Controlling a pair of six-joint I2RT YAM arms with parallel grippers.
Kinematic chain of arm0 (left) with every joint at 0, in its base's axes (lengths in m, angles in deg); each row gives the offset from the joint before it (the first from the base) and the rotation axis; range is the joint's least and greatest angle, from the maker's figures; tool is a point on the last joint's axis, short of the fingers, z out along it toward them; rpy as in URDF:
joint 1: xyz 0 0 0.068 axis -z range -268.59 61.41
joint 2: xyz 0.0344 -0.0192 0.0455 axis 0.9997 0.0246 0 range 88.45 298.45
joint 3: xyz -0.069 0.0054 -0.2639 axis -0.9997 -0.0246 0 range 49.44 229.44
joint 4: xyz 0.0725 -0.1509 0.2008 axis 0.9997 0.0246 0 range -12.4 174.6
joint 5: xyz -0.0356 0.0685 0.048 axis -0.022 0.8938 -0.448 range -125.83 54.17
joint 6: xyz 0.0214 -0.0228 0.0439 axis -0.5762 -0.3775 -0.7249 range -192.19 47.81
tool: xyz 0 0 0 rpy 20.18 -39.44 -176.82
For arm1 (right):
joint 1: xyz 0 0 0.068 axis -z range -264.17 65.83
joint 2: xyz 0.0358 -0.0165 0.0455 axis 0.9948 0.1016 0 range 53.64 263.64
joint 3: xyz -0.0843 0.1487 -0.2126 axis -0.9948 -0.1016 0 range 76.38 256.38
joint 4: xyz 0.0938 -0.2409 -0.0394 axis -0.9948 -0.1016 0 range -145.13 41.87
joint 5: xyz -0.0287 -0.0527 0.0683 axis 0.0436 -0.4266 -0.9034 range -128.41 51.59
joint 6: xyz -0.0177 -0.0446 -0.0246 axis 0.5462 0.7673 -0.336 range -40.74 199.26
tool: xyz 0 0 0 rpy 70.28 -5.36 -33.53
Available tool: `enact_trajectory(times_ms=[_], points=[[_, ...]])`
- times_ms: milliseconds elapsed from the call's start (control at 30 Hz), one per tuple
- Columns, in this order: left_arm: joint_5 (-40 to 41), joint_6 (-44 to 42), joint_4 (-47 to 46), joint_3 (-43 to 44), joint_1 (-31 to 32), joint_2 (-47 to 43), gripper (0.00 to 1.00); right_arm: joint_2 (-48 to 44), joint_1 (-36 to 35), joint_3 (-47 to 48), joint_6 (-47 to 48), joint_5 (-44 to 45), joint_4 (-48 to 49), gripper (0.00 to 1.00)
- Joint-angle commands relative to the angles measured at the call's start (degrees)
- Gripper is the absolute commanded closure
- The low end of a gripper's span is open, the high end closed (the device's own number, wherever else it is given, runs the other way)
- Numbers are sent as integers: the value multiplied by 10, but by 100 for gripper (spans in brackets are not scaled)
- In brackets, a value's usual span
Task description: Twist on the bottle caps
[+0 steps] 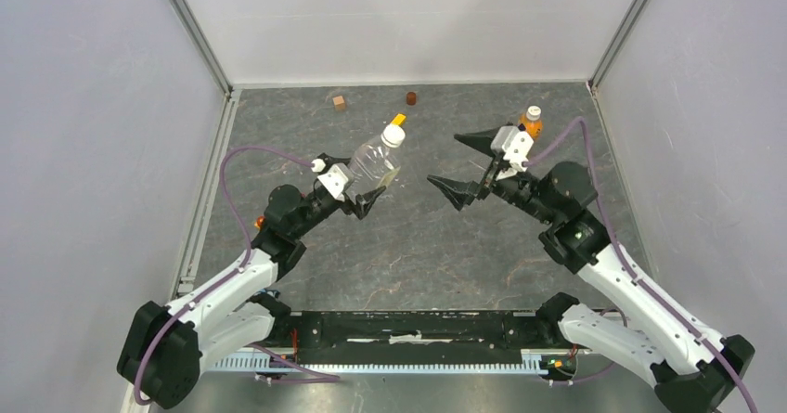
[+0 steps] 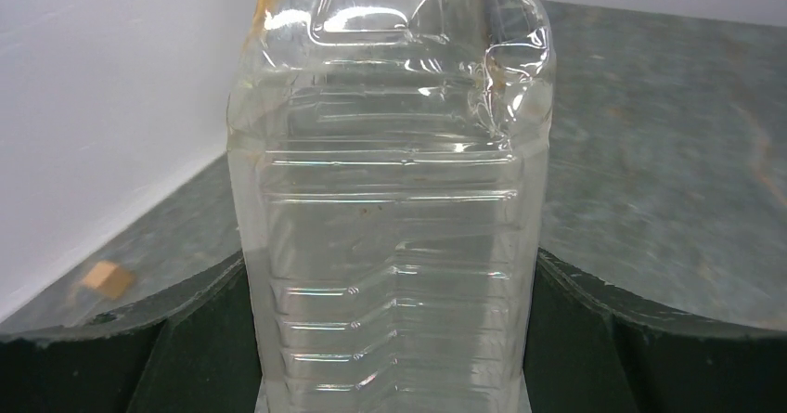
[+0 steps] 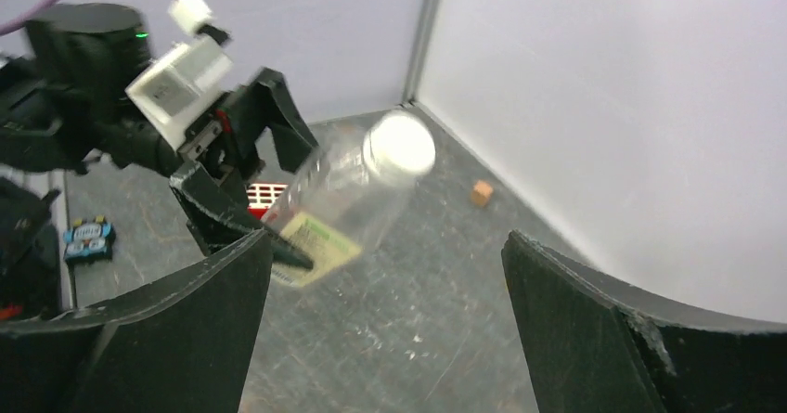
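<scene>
My left gripper (image 1: 367,188) is shut on the lower body of the larger clear bottle (image 1: 373,162), held tilted above the table. A white cap (image 1: 393,135) sits on its neck. In the left wrist view the clear bottle (image 2: 390,200) fills the gap between both fingers (image 2: 199,339). My right gripper (image 1: 443,159) stands open and empty, its jaws wide apart, pointing at the capped end from the right. The right wrist view shows that bottle (image 3: 348,200), its cap (image 3: 400,144) and pale label. The small orange bottle (image 1: 531,123) stands behind my right wrist with a white cap (image 1: 533,112) on top.
A small tan cube (image 1: 340,103) and a dark brown cylinder (image 1: 411,96) lie near the back wall. A small yellow-orange piece (image 1: 398,119) lies just beyond the clear bottle's cap. White walls enclose the grey table (image 1: 408,246) on three sides.
</scene>
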Motion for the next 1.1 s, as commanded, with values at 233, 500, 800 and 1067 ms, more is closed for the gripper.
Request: enact_trajectory(times_ms=[233,500,800,1067], points=[[-335,9,55,25,-40,-24,73,99,110,230,176,-389,-199,10],[-397,0,77,47,-40,-9,73,155,110,279,205,-462,-259,18],[-410,23,57,62,-40,12,73,174,109,279,240,-480,-299,23],[-410,25,54,75,-40,27,73,187,103,271,240,-488,-299,33]])
